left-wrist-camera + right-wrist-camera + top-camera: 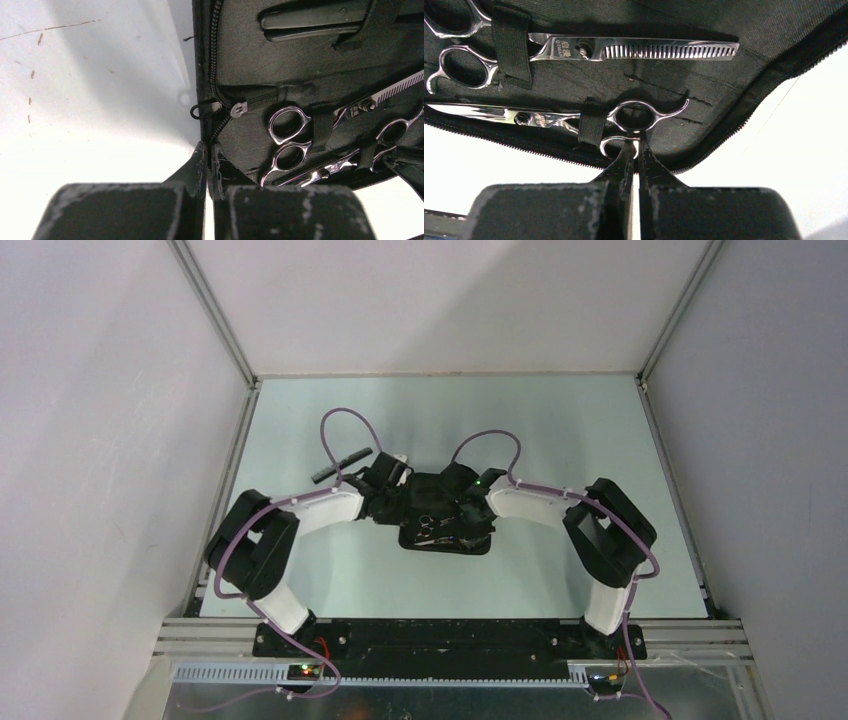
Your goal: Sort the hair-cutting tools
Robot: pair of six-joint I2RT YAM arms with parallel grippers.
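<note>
A black pouch [412, 540] lies open between both arms. Inside it, elastic straps hold silver thinning scissors [634, 50] and, below them, plain silver scissors [539, 119]. My right gripper [635, 145] is shut on the lower ring handle of the plain scissors. My left gripper [210, 150] is shut on the pouch's zipper edge [214, 100], next to the thinning scissors' rings [289, 137]. A long black clip [312, 20] sits under a strap at the pouch's top. A flat dark comb [340, 465] lies on the table behind my left gripper [388, 498].
The pale green table [560, 420] is walled in by white panels on three sides. A metal rail [450, 632] runs along the near edge by the arm bases. Purple cables [345, 420] loop above both wrists.
</note>
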